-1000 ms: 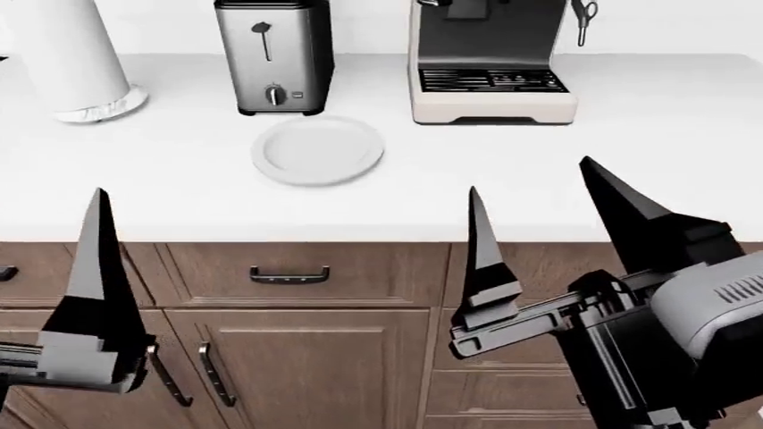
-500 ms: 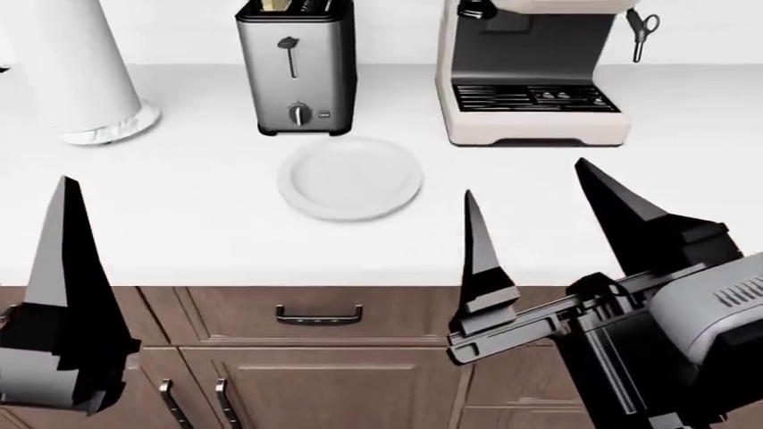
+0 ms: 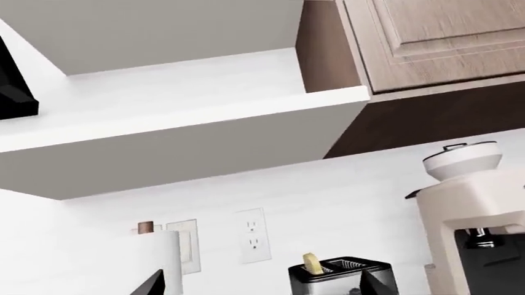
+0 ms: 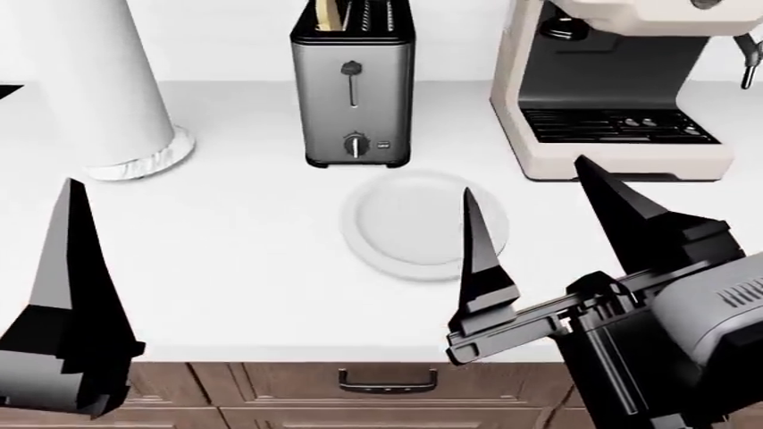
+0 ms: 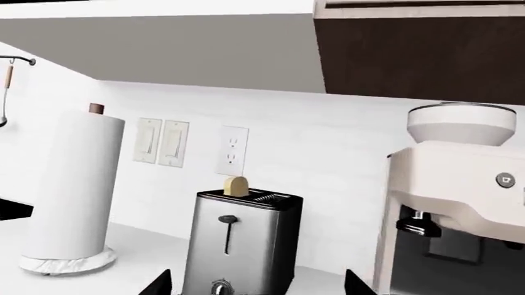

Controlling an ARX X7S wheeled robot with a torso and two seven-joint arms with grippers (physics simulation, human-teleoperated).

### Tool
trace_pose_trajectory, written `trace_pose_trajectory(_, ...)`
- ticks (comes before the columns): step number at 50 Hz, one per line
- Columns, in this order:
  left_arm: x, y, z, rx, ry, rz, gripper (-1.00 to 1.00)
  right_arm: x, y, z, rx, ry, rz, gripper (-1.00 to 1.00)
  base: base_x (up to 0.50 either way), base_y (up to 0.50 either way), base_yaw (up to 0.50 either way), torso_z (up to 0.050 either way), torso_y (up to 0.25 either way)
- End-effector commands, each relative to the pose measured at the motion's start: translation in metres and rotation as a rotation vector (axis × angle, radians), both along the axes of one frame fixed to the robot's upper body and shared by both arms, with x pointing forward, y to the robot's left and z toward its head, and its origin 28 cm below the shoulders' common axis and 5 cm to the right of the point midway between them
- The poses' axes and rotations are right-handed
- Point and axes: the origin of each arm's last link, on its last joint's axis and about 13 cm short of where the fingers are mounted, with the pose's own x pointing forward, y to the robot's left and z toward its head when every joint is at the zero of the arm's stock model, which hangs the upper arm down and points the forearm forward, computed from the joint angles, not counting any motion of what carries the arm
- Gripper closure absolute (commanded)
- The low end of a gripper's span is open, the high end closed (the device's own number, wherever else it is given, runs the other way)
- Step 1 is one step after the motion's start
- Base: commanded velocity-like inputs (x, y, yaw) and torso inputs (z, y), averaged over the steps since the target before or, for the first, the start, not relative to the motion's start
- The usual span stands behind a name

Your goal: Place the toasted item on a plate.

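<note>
The toasted item (image 4: 324, 13) is a tan slice standing in a slot of the steel toaster (image 4: 353, 89) at the back of the counter; it also shows in the right wrist view (image 5: 236, 186) and the left wrist view (image 3: 313, 263). The white plate (image 4: 412, 222) lies empty just in front of the toaster. My right gripper (image 4: 542, 210) is open and empty, low at the counter's front, its left finger over the plate's right side in view. My left gripper (image 3: 264, 289) is open and empty; only one finger (image 4: 74, 268) shows in the head view, at the front left.
A tall white paper-towel roll (image 4: 102, 80) on a marble-patterned base stands at the back left. A cream coffee machine (image 4: 620, 89) stands right of the toaster. Wall outlets (image 5: 232, 150) and upper cabinets (image 3: 434, 43) are behind and above. Drawers with a handle (image 4: 388, 382) run below the counter edge.
The head view has moved in and over the counter: the toaster, plate and coffee machine shifted down and right in view, and the toaster's top with the slice now shows. Both grippers stay open.
</note>
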Motion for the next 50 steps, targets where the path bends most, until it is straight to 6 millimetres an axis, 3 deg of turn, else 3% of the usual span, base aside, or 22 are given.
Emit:
trace_pose_trajectory(1,0.0,-0.001,0.0,0.0,-0.001,-0.003,-1.0,0.0,-0.001,0.002,0.004,-0.007,-0.004,-1.0,0.3,0.36,0.0,0.0,0.0)
trace_pose_trajectory(37,0.0,-0.001,-0.002,0.001,-0.001,-0.001,-1.0,-0.003,-0.003,0.007,0.006,-0.017,-0.02,-1.0,0.3,0.36,0.0,0.0,0.001)
trace_pose_trajectory(50,-0.002,-0.001,-0.002,0.0,-0.004,-0.003,-1.0,0.0,0.0,0.019,-0.002,-0.018,-0.003,-1.0,0.03,0.04,0.0,0.0,0.0)
